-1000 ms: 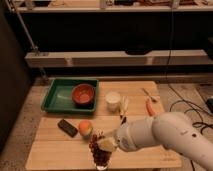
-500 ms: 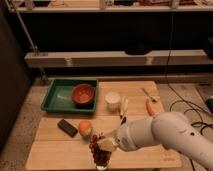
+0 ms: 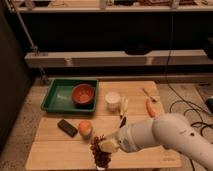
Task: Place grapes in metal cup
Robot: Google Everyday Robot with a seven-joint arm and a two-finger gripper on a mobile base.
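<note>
The gripper stays put above the near part of the table, fingers apparently closed on the grapes, metal cup unseen.

No readable text

No words, labels, brands or numbers can be made out; the gripper is found at six o'clock, by the grapes.

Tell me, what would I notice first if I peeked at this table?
Probably the big white robot arm reaching in from the right, with its gripper well above the table's front part by the dark grapes. Next, the orange-red bowl glowing inside the green tray at the back left.
</note>
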